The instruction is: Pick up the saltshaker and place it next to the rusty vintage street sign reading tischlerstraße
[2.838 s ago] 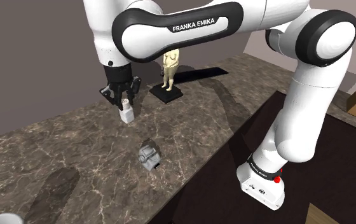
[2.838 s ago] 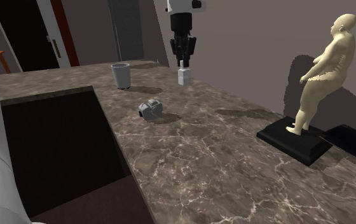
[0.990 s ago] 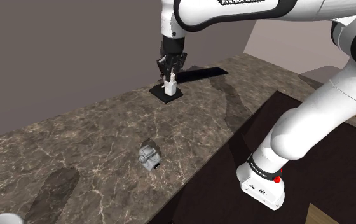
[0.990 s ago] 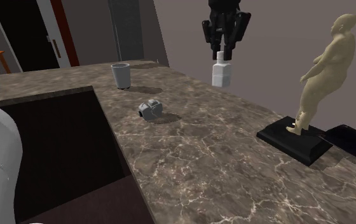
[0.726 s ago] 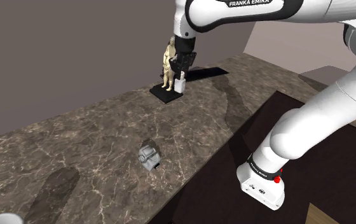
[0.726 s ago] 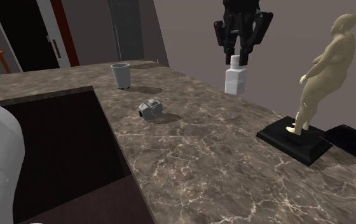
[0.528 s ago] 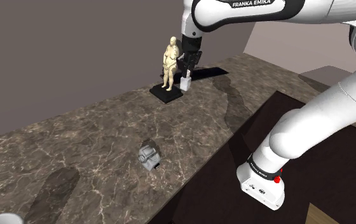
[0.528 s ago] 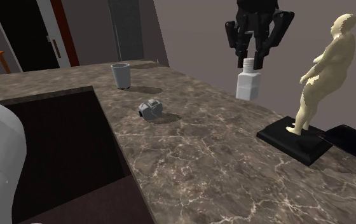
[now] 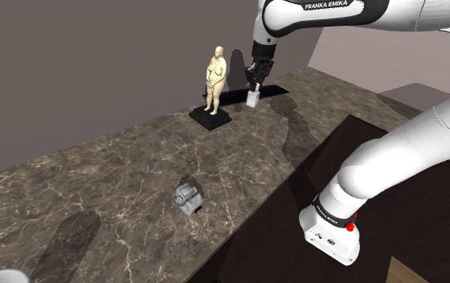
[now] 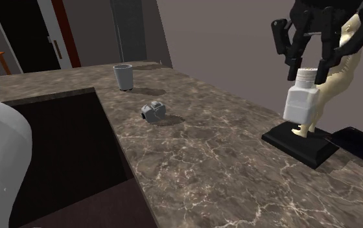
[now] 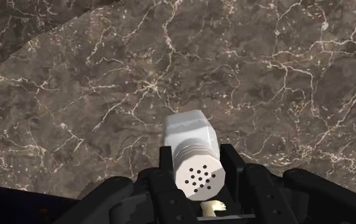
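Saltshaker [image 10: 301,103] hangs over the bench [image 10: 206,155], near the figurine [image 10: 342,65] at the second exterior view's right, claw [image 10: 310,68] clamping its cap. Likely light, rigid, smooth; neck grip suits.

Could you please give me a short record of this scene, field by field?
Held item: white square-bodied saltshaker with a perforated round cap
Holder: all-black two-finger pincer, shut on the cap, shaker in the air above the counter
Surface: dark brown marbled countertop
Nearby: beige human figurine on a black base; dark flat slab lying by that base, lettering unreadable
Elsewhere: small grey lumpy object; grey cup
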Available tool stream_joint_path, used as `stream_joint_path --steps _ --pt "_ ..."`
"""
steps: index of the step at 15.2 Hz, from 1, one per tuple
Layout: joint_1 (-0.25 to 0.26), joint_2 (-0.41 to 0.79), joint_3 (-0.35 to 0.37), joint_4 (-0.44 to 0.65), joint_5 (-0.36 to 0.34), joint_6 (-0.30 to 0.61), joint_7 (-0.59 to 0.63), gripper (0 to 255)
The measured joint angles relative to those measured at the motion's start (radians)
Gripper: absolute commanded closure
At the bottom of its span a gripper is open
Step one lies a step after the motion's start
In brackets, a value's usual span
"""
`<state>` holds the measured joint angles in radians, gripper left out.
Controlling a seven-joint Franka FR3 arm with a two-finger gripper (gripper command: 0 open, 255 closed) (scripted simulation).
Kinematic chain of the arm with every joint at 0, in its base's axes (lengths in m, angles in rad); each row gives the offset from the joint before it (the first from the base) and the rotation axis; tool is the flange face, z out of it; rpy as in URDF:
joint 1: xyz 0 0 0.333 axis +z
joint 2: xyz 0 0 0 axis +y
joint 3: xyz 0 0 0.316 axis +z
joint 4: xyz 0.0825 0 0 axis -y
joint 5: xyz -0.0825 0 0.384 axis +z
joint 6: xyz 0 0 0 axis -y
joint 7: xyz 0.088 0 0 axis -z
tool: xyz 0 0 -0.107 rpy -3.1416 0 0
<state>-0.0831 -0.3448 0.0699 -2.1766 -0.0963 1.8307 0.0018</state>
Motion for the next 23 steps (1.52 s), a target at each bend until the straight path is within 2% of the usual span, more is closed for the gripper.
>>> stream_joint_path --steps 4,12,20,23 --pt "-0.041 -0.003 -0.071 -0.012 -0.025 0.021 -0.1 255" --pt "-0.115 0.045 -0.199 0.032 -0.06 0.047 -0.286 255" --pt "-0.184 0.168 -0.325 0.159 -0.058 0.067 -0.482 255" --pt "-0.195 0.186 -0.343 0.151 -0.057 0.097 -0.509 255"
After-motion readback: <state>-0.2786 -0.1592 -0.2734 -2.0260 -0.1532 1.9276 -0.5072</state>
